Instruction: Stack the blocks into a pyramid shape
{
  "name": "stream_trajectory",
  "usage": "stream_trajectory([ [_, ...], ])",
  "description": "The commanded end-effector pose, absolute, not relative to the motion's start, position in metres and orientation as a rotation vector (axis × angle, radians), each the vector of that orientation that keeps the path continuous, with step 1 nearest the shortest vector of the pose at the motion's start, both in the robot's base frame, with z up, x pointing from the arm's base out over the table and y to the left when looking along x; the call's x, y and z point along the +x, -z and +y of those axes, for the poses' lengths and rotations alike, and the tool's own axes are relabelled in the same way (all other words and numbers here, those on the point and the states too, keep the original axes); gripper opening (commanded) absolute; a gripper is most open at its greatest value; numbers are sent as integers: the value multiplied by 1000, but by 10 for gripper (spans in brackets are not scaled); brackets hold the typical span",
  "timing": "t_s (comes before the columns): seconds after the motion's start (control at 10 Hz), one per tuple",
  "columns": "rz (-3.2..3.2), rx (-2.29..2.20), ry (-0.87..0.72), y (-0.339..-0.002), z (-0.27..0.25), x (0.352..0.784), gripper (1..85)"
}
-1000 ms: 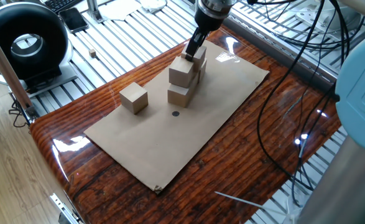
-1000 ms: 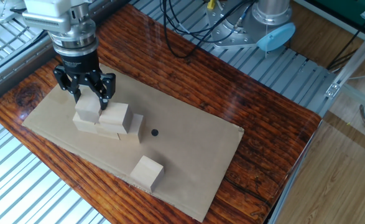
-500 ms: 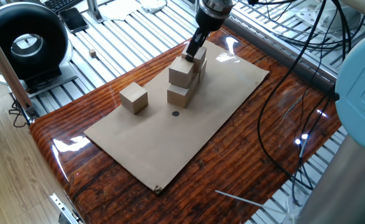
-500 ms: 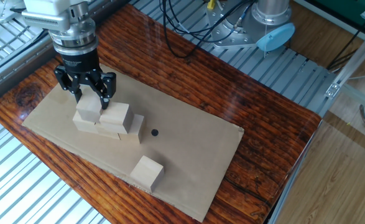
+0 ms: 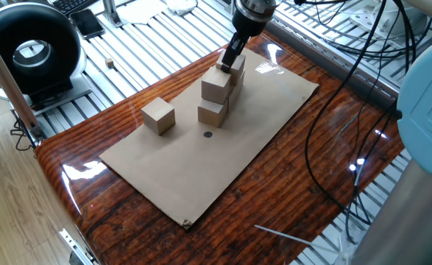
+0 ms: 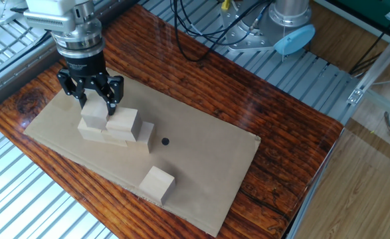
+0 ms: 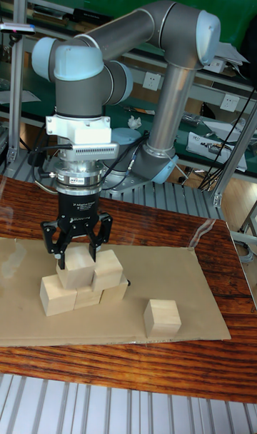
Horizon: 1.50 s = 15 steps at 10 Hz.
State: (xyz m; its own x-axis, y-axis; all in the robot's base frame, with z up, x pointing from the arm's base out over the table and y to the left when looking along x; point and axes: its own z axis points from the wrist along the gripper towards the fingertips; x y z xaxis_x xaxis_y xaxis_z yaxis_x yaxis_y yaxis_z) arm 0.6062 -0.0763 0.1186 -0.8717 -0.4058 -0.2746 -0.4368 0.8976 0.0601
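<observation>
Glossy reddish wooden desk [image 5: 289, 169] sits on a ribbed metal frame, with black cables trailing across its far side and a round black device [image 5: 32, 51] standing off one end. Part of the desk top is covered by a flat sheet of brown cardboard [image 5: 171, 173], and a small black dot [image 5: 207, 134] is marked near the middle of it. Over the cardboard leans the grey arm [image 7: 143, 41], reaching straight down onto the pile. The blocks [image 6: 111, 126] are gathered near one end of the sheet: three sit side by side, touching, as a bottom row, and two more rest on top of them as a second row. One further block [image 6: 157, 184] stands alone on the cardboard, well apart from the pile, on the other side of the black dot. The hand [image 7: 76, 253] is down at the second row with its two black fingers [image 7: 94, 246] spread on either side of the end block up there; the fingers look just beside the block's faces, but whether they actually press on it I cannot tell from any side. Out on the metal slats beside the desk lies a very small wooden cube [image 5: 109, 64].
</observation>
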Motion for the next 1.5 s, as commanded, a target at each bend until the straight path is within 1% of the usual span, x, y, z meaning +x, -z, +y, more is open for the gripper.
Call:
stream_trajectory([
  [0.0, 2797, -635, -201, -123, -73, 606, 343],
  [0.4, 2795, -643, -207, -126, -72, 604, 430],
  [0.5, 2794, -647, -206, -126, -72, 604, 437],
  [0.6, 2788, -652, -203, -126, -72, 605, 473],
  [0.8, 2787, -658, -200, -126, -72, 605, 507],
  [1.0, 2780, -672, -199, -126, -72, 606, 620],
  [1.1, 2773, -681, -195, -126, -72, 607, 717],
  [1.2, 2770, -684, -194, -126, -72, 608, 783],
  [1.4, 2766, -687, -196, -126, -72, 608, 800],
])
